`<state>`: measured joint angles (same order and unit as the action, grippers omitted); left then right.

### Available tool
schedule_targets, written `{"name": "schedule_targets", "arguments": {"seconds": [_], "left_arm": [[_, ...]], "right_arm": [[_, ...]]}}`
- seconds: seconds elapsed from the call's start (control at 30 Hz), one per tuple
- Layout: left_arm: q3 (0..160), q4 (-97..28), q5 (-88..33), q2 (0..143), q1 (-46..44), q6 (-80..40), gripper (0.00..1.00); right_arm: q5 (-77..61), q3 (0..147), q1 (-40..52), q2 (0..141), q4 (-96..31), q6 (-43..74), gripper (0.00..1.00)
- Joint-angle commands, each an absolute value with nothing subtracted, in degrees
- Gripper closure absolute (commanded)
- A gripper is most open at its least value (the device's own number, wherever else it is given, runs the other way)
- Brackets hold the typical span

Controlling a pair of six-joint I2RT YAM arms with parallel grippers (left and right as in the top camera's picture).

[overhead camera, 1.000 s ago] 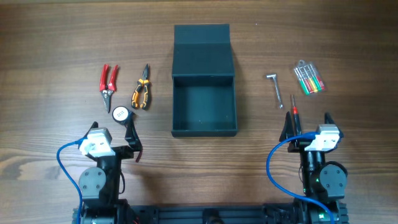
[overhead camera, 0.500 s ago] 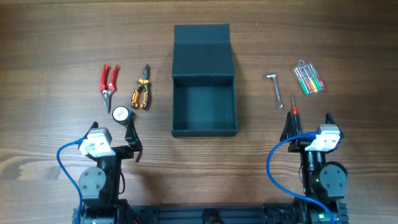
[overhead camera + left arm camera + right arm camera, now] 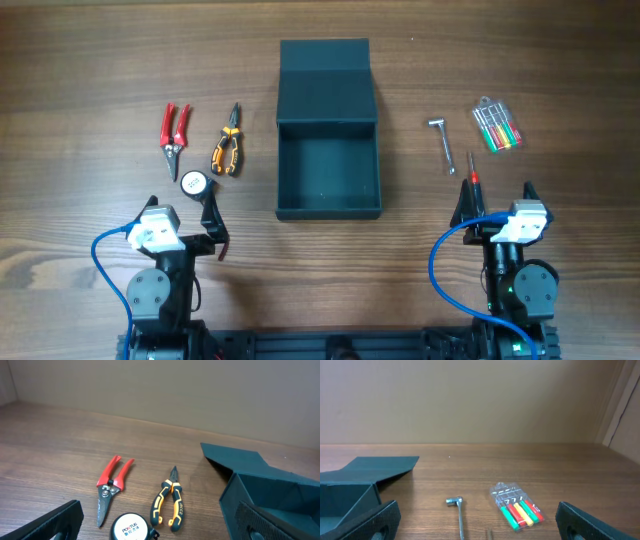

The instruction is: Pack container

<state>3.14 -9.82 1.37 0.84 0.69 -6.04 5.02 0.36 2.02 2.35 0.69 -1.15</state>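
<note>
One container (image 3: 328,82) ahead, between both grippers (image 3: 182,203) (image 3: 494,192)

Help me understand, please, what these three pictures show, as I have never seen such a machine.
This is a robot with two arms at a wooden table. One picture looks down from above; the other two come from a camera on each wrist, with that arm's dark fingers in the bottom corners. The left gripper and right gripper are open and hold nothing. In the middle stands a dark teal-black square box, lid flapped back, empty. On its left lie red-handled shears, orange-and-black pliers and a mallet with a round white face. On its right lie an L-shaped metal wrench, a red-handled screwdriver and a clear case of coloured bits.
</note>
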Motion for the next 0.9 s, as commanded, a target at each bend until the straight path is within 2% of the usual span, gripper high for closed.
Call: {"name": "schedule_targets", "arguments": {"seconds": [0.0, 0.2, 0.33, 0.43, 0.5, 0.6, 0.67, 0.7, 0.87], "left_arm": [[2.8, -9.6, 0.5, 0.4, 0.2, -4.7, 0.00], [2.8, -9.6, 0.4, 0.4, 0.2, -4.7, 0.00], [2.8, -9.6, 0.4, 0.4, 0.2, -4.7, 0.00], [2.8, -9.6, 0.4, 0.4, 0.2, -4.7, 0.00], [2.8, -9.6, 0.5, 0.4, 0.2, -4.7, 0.00], [2.8, -9.6, 0.5, 0.4, 0.2, -4.7, 0.00], [2.8, -9.6, 0.4, 0.4, 0.2, -4.7, 0.00], [2.8, -9.6, 0.5, 0.4, 0.2, -4.7, 0.00], [2.8, -9.6, 0.5, 0.4, 0.2, -4.7, 0.00]], "right_arm": [[6.0, 0.3, 1.9, 2.7, 1.0, 0.0, 0.00], [5.2, 0.3, 1.9, 2.7, 1.0, 0.1, 0.00], [4.9, 0.3, 1.9, 2.7, 1.0, 6.9, 0.00], [5.5, 1.3, 1.9, 3.0, 1.1, 6.9, 0.01], [11.4, 4.6, 1.9, 7.6, 1.1, 6.6, 0.00], [12.2, 11.9, 1.8, 21.7, 2.4, 6.0, 0.00], [11.3, 22.9, 1.7, 35.8, 1.8, 5.3, 0.00], [8.1, 33.4, 1.4, 46.4, -1.8, 2.9, 0.00], [-1.0, 84.9, 1.4, 82.9, -38.0, 1.4, 0.00]]}}
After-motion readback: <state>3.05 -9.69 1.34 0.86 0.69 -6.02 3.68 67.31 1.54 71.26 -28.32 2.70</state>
